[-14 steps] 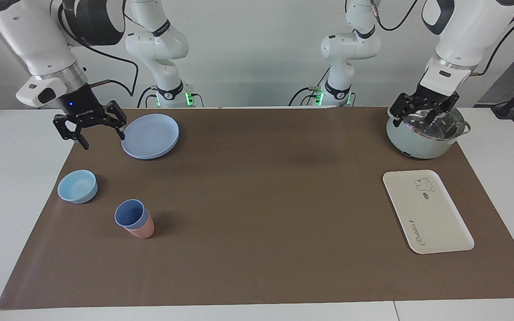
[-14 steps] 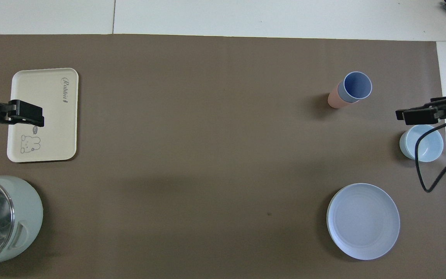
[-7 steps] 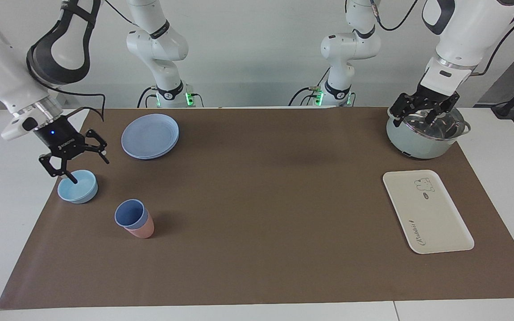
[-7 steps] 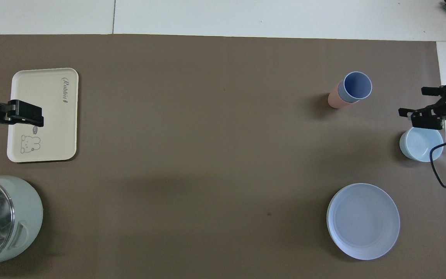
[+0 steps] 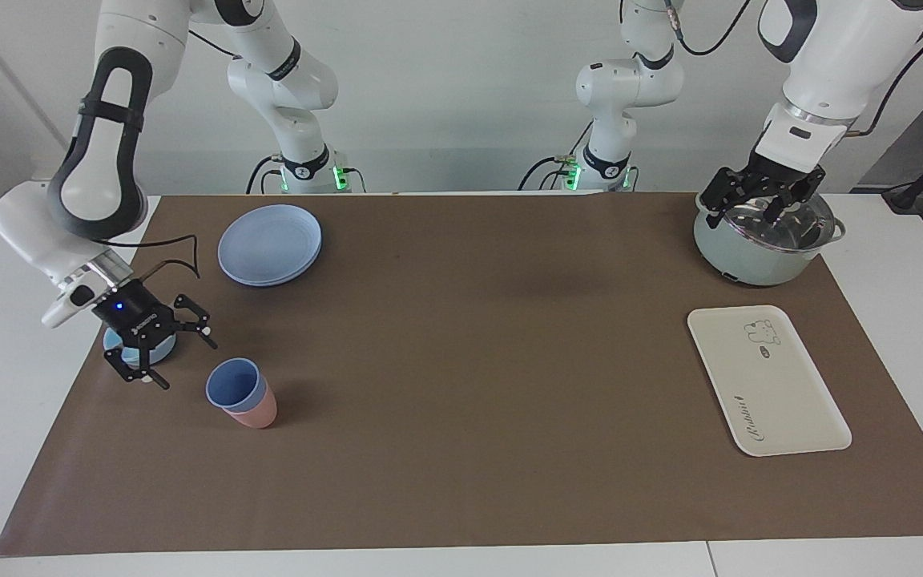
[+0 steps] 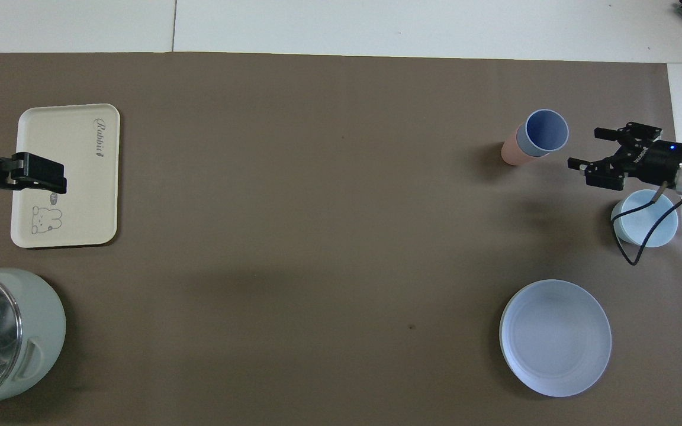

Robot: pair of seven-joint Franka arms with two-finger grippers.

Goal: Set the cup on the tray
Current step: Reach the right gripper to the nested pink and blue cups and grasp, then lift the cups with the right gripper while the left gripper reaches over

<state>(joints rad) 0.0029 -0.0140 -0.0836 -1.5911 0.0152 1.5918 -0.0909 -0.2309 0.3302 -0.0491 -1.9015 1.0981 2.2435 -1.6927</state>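
We see the cup (image 5: 234,385), blue, nested inside a pink cup (image 5: 257,411), both standing upright on the brown mat (image 5: 461,385) toward the right arm's end of the table, farther from the robots than the round blue plate (image 5: 270,244). The right gripper (image 5: 185,361) hangs low just beside the cup, its fingers spread apart and empty, not touching it; its body is over the light-blue bowl (image 6: 649,222), which sits nearer the table edge than the cups. The tray (image 5: 767,378) lies flat and bare toward the left arm's end of the table, well apart from the cup. Nearer to the robots than the tray stands a pale green pot (image 5: 758,240) with a glass lid. The left gripper (image 5: 759,210) waits over the tray, its fingers apart and holding nothing. In the overhead view it (image 6: 60,177) overlaps the tray's edge.
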